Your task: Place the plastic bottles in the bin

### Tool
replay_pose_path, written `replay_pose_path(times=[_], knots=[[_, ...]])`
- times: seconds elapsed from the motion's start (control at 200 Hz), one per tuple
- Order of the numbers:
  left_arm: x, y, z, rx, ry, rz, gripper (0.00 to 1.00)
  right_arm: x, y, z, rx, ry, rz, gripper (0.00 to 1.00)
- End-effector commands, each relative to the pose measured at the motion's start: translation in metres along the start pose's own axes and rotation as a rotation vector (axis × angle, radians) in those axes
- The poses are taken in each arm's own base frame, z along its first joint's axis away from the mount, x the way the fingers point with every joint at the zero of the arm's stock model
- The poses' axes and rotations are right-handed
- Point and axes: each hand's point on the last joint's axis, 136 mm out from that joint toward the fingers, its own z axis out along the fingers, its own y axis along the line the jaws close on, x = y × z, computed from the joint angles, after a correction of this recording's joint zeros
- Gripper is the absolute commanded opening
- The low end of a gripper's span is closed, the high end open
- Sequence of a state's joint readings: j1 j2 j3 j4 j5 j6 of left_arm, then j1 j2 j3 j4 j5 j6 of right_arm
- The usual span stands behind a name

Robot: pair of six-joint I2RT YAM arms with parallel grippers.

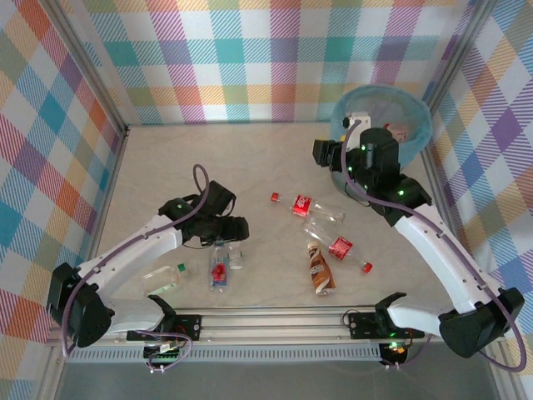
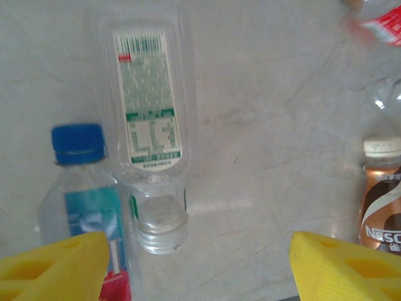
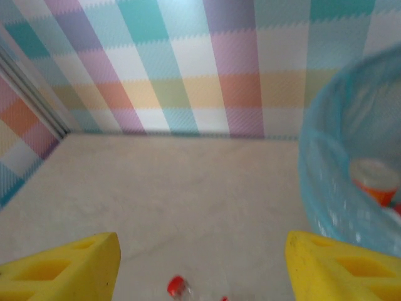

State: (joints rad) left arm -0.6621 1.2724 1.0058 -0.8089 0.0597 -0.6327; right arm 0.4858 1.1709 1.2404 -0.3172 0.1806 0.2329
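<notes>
The plastic bottles (image 1: pixel 301 204) lie scattered mid-table (image 1: pixel 166 167), and the bin (image 1: pixel 423 125) stands far right. Your left claw (image 2: pixel 199 266) hangs wide open over a clear bottle (image 2: pixel 150 125) beside a blue-capped bottle (image 2: pixel 81 188), gripping nothing. Your right claw (image 3: pixel 202 263), by the bin, gapes empty.

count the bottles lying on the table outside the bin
6. Left: green-capped bottle, blue-capped bottle, white-labelled bottle. Middle: upper red-labelled bottle, lower red-labelled bottle, brown bottle. Arms may hide more.
</notes>
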Motion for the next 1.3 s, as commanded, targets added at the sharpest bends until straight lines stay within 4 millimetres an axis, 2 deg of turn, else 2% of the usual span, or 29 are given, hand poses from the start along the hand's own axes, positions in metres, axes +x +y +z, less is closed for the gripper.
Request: replay_pose_path(times=[0.0,0.205,0.39,0.605,0.745,0.95,1.3], knots=[[0.011,-0.006,0.017,0.043,0.075,-0.06,0.76,0.011,0.004,-0.007,-0.032,0.017,0.022,0.7],[0.018,-0.017,0.043,0.087,0.148,-0.085,0.77,0.022,0.006,-0.009,-0.054,0.045,0.013,0.7],[0.024,-0.001,0.06,0.006,0.172,-0.102,0.8,0.024,0.009,-0.015,-0.075,0.048,0.011,0.72],[0.018,0.006,0.051,-0.055,0.155,-0.073,0.8,0.037,0.0,-0.02,-0.054,0.013,0.013,0.72],[0.014,0.014,0.045,-0.087,0.115,-0.076,0.81,0.027,0.007,-0.017,-0.08,0.012,-0.004,0.72],[0.019,0.019,0.05,-0.097,0.131,-0.078,0.81,0.015,0.01,-0.016,-0.089,-0.021,-0.018,0.73],[0.015,0.027,0.054,-0.134,0.117,-0.079,0.84,0.033,0.002,-0.015,-0.061,0.004,-0.033,0.75]])
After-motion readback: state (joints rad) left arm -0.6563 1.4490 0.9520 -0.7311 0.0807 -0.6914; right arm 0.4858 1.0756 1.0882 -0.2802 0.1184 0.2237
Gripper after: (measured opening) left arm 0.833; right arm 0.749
